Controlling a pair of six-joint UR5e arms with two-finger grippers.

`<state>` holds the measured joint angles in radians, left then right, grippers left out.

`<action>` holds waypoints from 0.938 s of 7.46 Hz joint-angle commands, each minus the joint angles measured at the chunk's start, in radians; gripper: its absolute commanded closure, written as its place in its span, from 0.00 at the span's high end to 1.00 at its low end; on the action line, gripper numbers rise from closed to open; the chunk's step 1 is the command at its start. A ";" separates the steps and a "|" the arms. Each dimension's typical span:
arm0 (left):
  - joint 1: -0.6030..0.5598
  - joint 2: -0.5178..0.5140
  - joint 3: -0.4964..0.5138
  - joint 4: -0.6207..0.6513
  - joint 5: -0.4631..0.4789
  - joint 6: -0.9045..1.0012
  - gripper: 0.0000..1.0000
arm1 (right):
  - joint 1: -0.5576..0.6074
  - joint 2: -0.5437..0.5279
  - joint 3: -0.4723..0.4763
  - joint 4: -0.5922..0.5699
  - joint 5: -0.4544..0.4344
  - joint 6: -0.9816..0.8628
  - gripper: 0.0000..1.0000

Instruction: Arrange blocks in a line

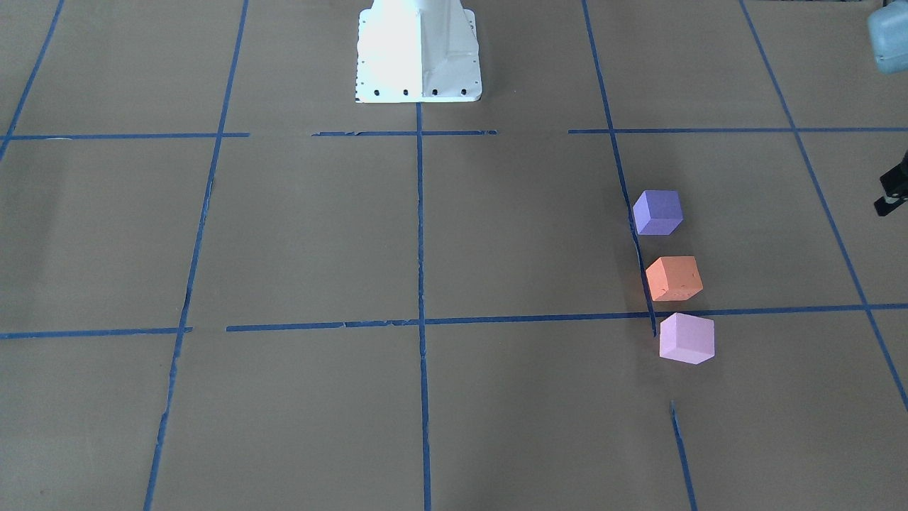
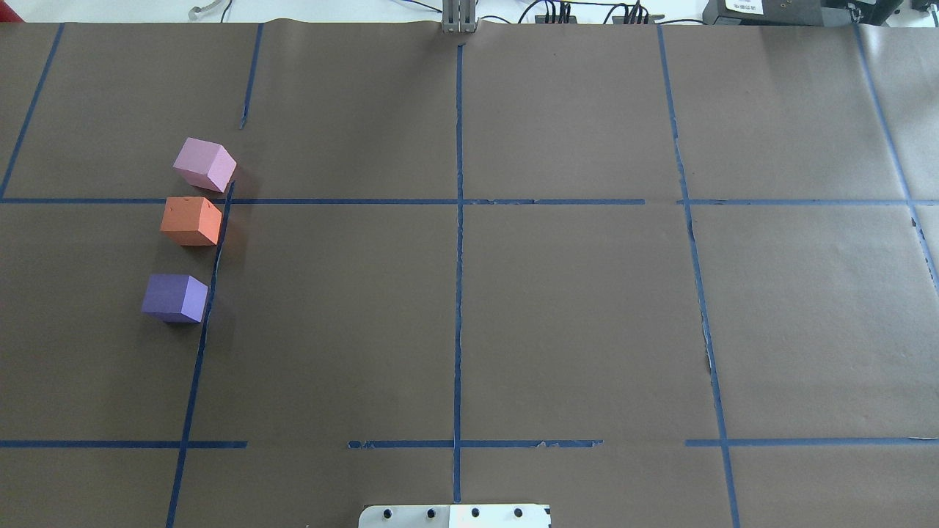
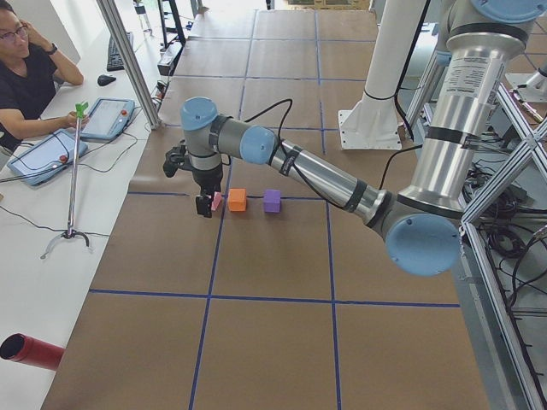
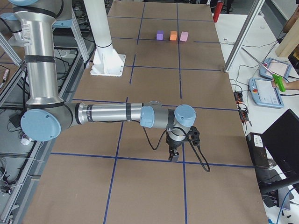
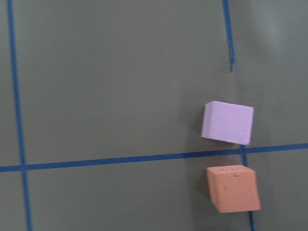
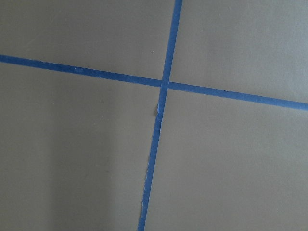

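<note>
The pink block [image 2: 205, 164] looks like light, squashy foam; I'd pinch opposite flat faces gently. I cannot tell whether left pincer [image 3: 203, 208] or right pincer [image 4: 174, 157] is open

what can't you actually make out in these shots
Left end effector: the front-facing view's right edge cuts it off; in the exterior left view it is too small to tell open or shut.
Right end effector: only in the exterior right view, jaws too small to judge.
Pale pink-lilac foam cube: partly hidden behind the left end effector in the exterior left view.
Blue-violet foam cube: outside the left wrist view.
</note>
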<state>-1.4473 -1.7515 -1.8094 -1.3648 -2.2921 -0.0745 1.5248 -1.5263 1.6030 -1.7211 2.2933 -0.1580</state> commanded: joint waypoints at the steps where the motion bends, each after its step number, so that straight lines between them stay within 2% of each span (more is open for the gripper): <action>1: -0.147 0.082 0.117 -0.007 -0.001 0.272 1.00 | 0.001 0.000 0.000 0.000 0.000 0.000 1.00; 2: -0.169 0.104 0.166 -0.011 -0.001 0.315 1.00 | 0.000 0.000 0.000 0.000 0.000 0.000 1.00; 4: -0.171 0.185 0.194 -0.147 -0.004 0.314 1.00 | 0.000 0.000 0.000 0.000 0.000 0.000 1.00; 7: -0.170 0.187 0.232 -0.149 -0.004 0.309 1.00 | 0.000 0.000 0.000 0.000 0.000 0.000 1.00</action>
<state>-1.6166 -1.5685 -1.5967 -1.5092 -2.2963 0.2355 1.5251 -1.5263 1.6030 -1.7211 2.2933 -0.1580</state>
